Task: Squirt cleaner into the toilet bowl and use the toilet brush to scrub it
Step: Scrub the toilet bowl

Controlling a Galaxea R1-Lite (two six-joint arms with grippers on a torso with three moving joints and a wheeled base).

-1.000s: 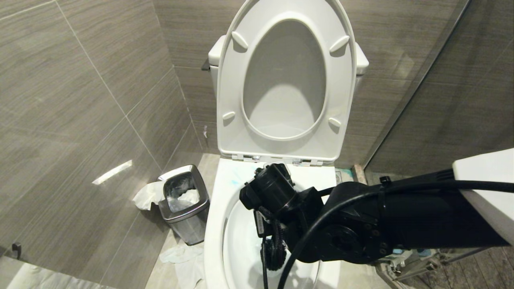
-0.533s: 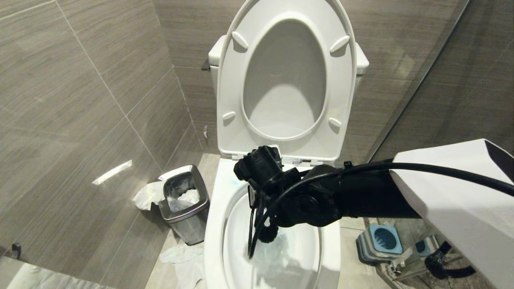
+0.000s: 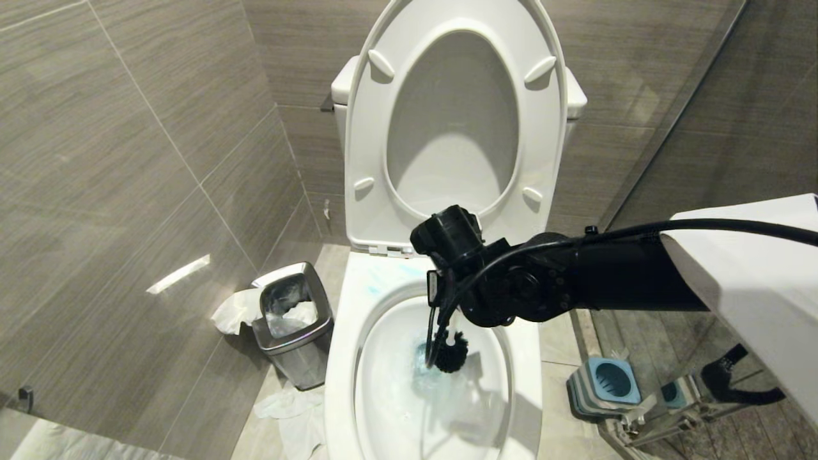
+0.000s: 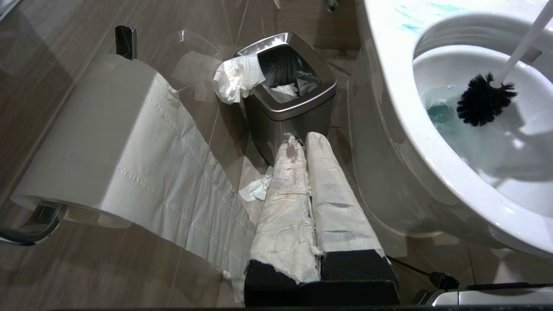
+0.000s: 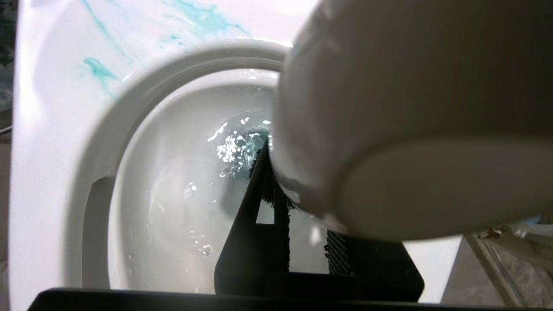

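The white toilet bowl (image 3: 342,358) stands with seat and lid raised. My right gripper (image 3: 447,316) reaches in from the right and points down into the basin, shut on the toilet brush's white handle (image 5: 389,108). The black bristle head (image 3: 451,353) sits low in the basin at the water. The cleaner (image 3: 420,358) tints the water turquoise and smears the back rim (image 5: 99,71). In the left wrist view the toilet brush (image 4: 484,99) slants into the toilet bowl (image 4: 389,65). My left gripper (image 4: 302,140), its fingers wrapped in white paper, is shut on nothing, low beside the bowl.
A small steel waste bin (image 3: 294,322) with tissue in it stands left of the toilet, and crumpled tissue (image 3: 287,409) lies on the floor. A grey-and-blue brush holder (image 3: 604,383) stands on the right. A toilet paper roll (image 4: 86,142) hangs close to my left gripper.
My right arm has moved level, carrying the brush head from the near part of the basin toward the middle and back. The left arm has kept still.
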